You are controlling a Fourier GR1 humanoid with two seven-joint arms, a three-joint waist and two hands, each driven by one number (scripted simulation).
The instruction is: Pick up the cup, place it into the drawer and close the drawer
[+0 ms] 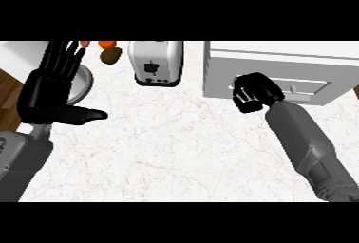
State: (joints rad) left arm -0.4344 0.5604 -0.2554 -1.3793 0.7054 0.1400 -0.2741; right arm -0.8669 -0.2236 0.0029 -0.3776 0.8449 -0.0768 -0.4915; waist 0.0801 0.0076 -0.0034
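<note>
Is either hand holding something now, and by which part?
Nothing visible is held: left hand open, right hand curled empty at the drawer front.

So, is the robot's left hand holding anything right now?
No, the left hand is open near the view's left edge, fingers straight and pointing up, thumb out to the side, with nothing in it.

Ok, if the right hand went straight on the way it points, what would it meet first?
Most likely the front of the white drawer unit: the right hand shows right up against it, though I can't tell whether they touch.
</note>
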